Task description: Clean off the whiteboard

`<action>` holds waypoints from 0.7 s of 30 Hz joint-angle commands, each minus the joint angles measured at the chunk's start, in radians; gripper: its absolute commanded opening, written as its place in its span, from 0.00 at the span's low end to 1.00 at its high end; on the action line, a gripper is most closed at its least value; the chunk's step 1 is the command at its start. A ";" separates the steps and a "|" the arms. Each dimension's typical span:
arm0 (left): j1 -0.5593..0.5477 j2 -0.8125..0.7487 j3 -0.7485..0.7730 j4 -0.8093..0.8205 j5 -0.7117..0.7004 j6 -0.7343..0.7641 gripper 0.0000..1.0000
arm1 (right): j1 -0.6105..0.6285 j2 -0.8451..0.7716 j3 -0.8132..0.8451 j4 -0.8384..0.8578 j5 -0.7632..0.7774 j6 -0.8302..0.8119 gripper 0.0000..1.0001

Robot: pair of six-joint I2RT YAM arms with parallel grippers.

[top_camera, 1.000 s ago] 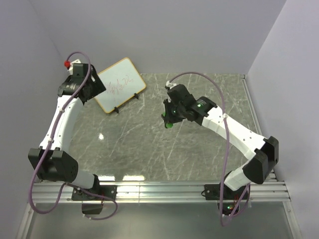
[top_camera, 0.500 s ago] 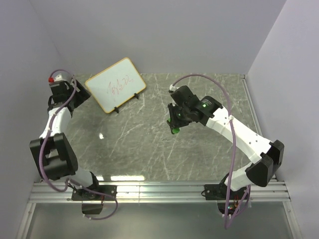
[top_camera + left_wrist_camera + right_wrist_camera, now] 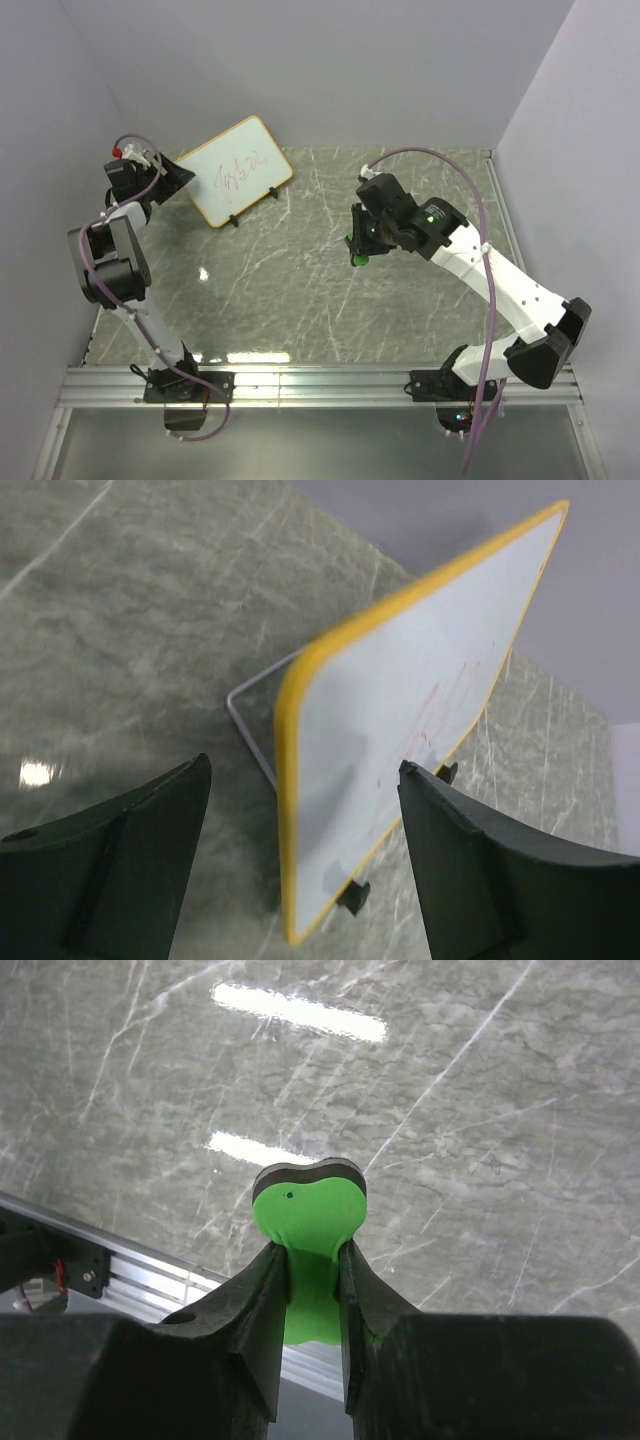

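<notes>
The whiteboard stands tilted on small black feet at the back left of the table, with red scribbles on its face. In the left wrist view the whiteboard is seen edge-on, its frame looking yellow. My left gripper is open at the board's left end, and its jaws stand wide on either side of that edge without touching it. My right gripper is shut on the green bow-shaped eraser and holds it above the middle of the table, well to the right of the board.
A thin wire stand props the board from behind. The grey marble tabletop is walled at the back and on both sides. An aluminium rail runs along the near edge by the arm bases.
My left gripper swung out to the left and came back, now pointing at the board's left edge. My right gripper drifted right and toward the near edge with the eraser. The board has not moved.
</notes>
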 commanded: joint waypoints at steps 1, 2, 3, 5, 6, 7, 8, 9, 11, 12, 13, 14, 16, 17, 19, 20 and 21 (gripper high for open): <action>0.004 0.080 0.118 0.124 0.072 -0.051 0.81 | -0.001 -0.028 -0.006 -0.019 0.048 0.035 0.00; 0.004 0.100 0.132 0.140 0.096 -0.065 0.81 | -0.001 -0.030 -0.012 -0.017 0.051 0.038 0.00; 0.004 0.117 0.142 0.157 0.104 -0.093 0.80 | -0.001 -0.033 -0.016 -0.014 0.053 0.042 0.00; -0.002 0.157 0.171 0.184 0.136 -0.108 0.71 | -0.001 -0.037 -0.027 -0.011 0.060 0.050 0.00; -0.006 0.169 0.178 0.184 0.141 -0.117 0.68 | -0.001 -0.039 -0.030 -0.008 0.064 0.052 0.00; -0.011 0.171 0.186 0.187 0.149 -0.119 0.65 | 0.000 -0.042 -0.033 -0.007 0.065 0.053 0.00; -0.017 0.172 0.186 0.184 0.158 -0.119 0.59 | -0.003 -0.042 -0.036 -0.004 0.070 0.053 0.00; -0.019 0.171 0.185 0.178 0.164 -0.114 0.55 | -0.001 -0.042 -0.038 -0.001 0.073 0.053 0.00; -0.025 0.166 0.166 0.196 0.178 -0.120 0.47 | -0.001 -0.042 -0.046 0.013 0.074 0.047 0.00; -0.025 0.160 0.156 0.203 0.192 -0.134 0.44 | -0.003 -0.039 -0.046 0.019 0.074 0.042 0.00; -0.023 0.157 0.128 0.219 0.199 -0.145 0.42 | -0.001 -0.031 -0.041 0.022 0.077 0.038 0.00; -0.023 0.152 0.114 0.242 0.212 -0.154 0.35 | -0.001 -0.024 -0.035 0.024 0.079 0.024 0.00; -0.025 0.143 0.081 0.253 0.256 -0.177 0.25 | -0.001 -0.001 -0.023 0.024 0.082 0.010 0.00; -0.025 0.138 0.070 0.254 0.268 -0.185 0.16 | 0.000 0.007 -0.007 0.027 0.085 -0.003 0.00; -0.035 0.109 0.015 0.265 0.276 -0.191 0.09 | -0.001 0.024 0.012 0.027 0.093 -0.016 0.00; -0.037 0.094 -0.008 0.265 0.275 -0.186 0.01 | -0.001 0.031 0.019 0.032 0.096 -0.027 0.00; -0.042 0.065 -0.057 0.269 0.273 -0.182 0.00 | -0.003 0.035 0.023 0.035 0.097 -0.031 0.00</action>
